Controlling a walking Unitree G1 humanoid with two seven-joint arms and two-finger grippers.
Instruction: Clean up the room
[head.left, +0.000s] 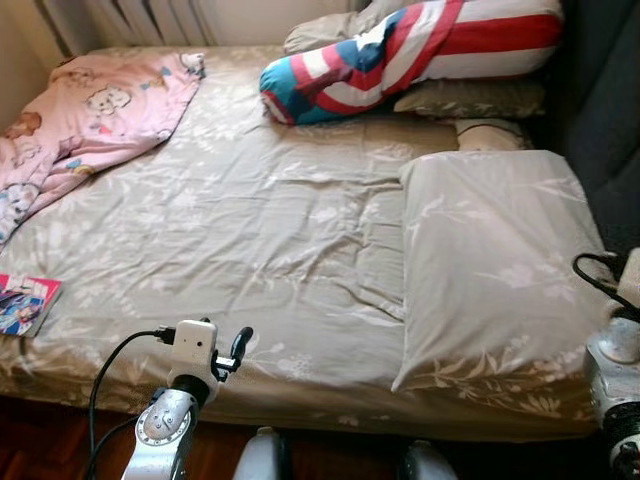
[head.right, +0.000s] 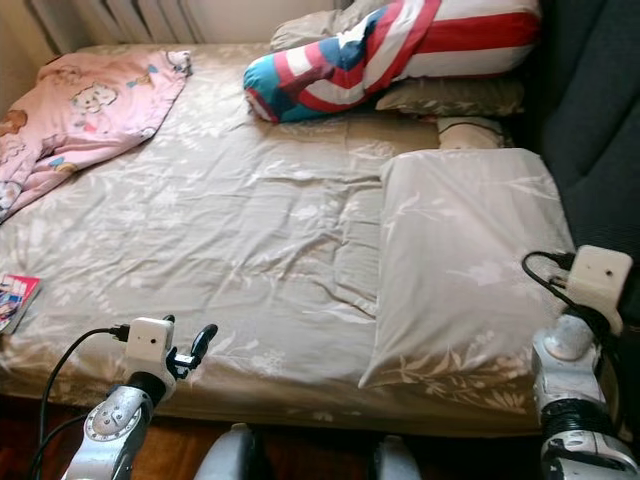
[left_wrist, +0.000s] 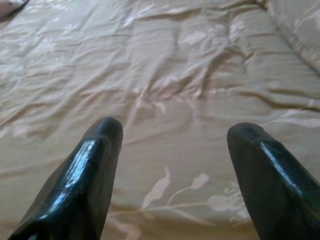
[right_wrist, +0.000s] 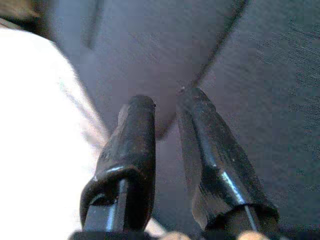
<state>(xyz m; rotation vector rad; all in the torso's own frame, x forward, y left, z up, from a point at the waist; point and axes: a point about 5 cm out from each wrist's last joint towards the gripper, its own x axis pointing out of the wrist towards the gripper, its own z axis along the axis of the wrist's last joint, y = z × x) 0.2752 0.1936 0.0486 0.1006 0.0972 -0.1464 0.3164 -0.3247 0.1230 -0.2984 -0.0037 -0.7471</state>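
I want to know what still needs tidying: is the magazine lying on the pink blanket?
No, the magazine lies on the beige bedsheet near the bed's edge, apart from the pink blanket.
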